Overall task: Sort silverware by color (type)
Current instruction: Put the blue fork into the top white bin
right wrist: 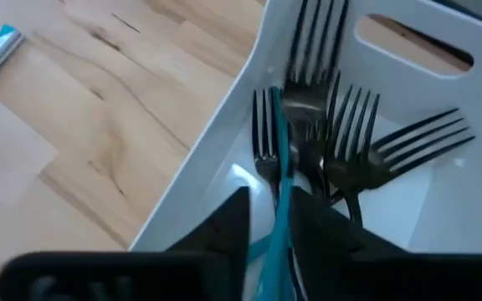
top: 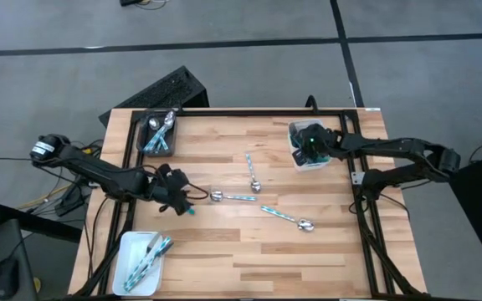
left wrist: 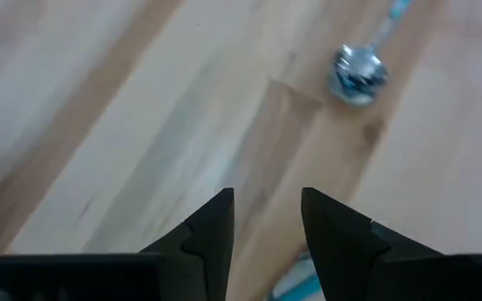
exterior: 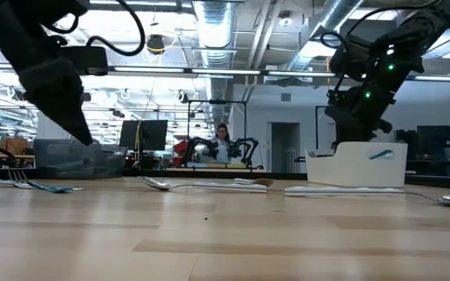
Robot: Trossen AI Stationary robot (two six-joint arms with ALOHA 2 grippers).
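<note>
My right gripper (top: 311, 149) (right wrist: 271, 224) hangs over the white tray (top: 296, 160) (right wrist: 217, 125) at the table's far right and is opening around a teal-handled fork (right wrist: 268, 142). Several other forks (right wrist: 366, 159) lie in that tray. My left gripper (top: 181, 197) (left wrist: 268, 216) is open, low over the table's left middle. A spoon (top: 217, 196) (left wrist: 358, 70) lies on the wood just ahead of it. A teal handle end (top: 192, 211) (left wrist: 294, 281) shows on the table under its fingers; I see no touch. Two more pieces (top: 254, 176) (top: 291, 219) lie mid-table. My right gripper has the fork's teal handle (right wrist: 279, 196) between its two parted fingers, coming from above and slanting down into the tray, with the fingers lying along the handle. The fork's head points ahead of the fingers, down among the forks in the tray; whether it rests on them I cannot tell.
A dark grey bin (top: 157, 135) at the far left corner holds several pieces. A white tray (top: 132, 266) at the near left corner holds a few teal-handled pieces. Black frame rails run along the table's left, far and right edges. A person stands in the room beyond.
</note>
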